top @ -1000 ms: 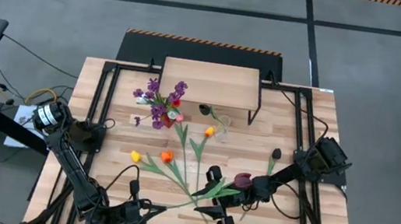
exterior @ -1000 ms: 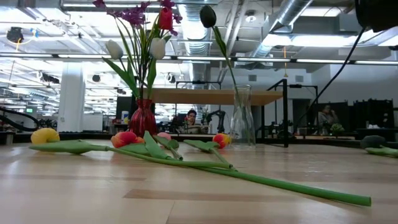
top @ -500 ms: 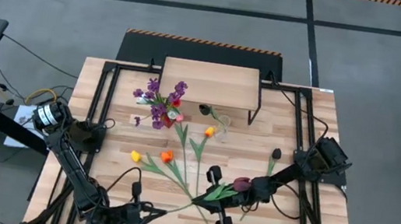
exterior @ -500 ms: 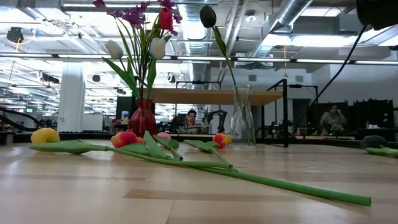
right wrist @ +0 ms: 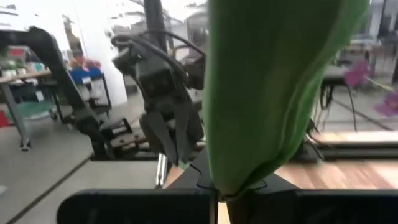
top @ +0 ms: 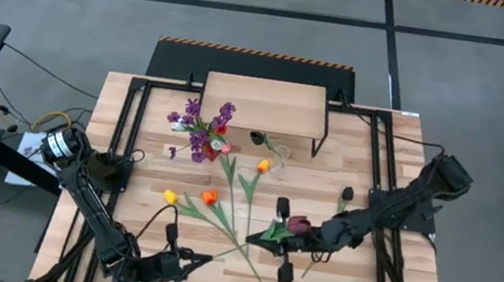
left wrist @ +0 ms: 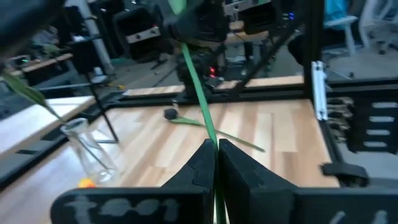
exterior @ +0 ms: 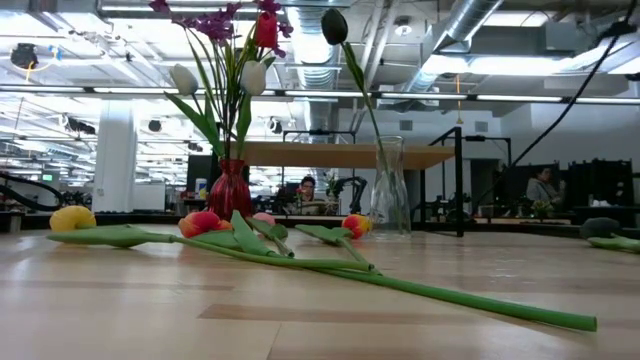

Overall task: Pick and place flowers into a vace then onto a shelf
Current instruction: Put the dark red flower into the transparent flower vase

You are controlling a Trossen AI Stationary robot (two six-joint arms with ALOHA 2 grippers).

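Fingers of the right gripper (top: 276,237) now pinching together on a leaf of the long-stemmed flower (top: 299,226), having gaped a second ago; arm stretching farther out. Left gripper (top: 199,258) clamping the same stem's (left wrist: 198,94) foot, well in front of the shelf (top: 264,104). Judging both ends secured, lifting toward the clear vase (top: 279,151) just before the shelf seems next.

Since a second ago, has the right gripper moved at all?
Yes. In the high view the right gripper has closed on a flower stem and shifted slightly toward the shelf, its arm stretched out farther from the table's right edge.
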